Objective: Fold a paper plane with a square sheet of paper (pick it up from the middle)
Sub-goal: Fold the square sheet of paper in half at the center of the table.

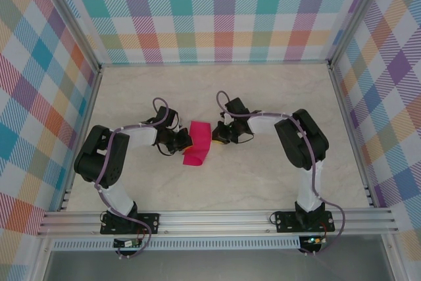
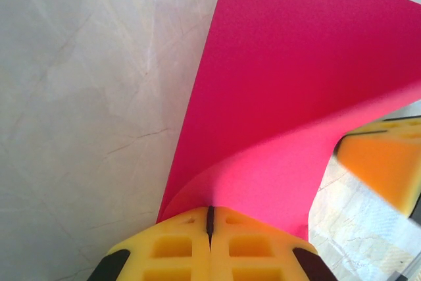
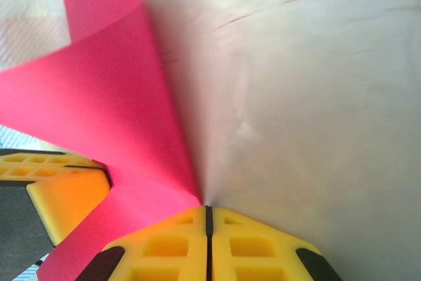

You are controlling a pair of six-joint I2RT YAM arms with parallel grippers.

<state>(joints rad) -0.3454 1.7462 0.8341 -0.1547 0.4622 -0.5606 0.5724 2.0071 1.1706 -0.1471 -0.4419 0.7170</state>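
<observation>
From above, at the middle of the tabletop, the square sheet of paper stands bent between my left tool and my right tool, long axis from near to far. At my left wrist, the left tool is closed tight on one edge; the sheet curves away to the right. At my right wrist, the right tool is closed beside the opposite edge; the sheet rises leftward. Both arms seem equally near, so the fold should need both.
</observation>
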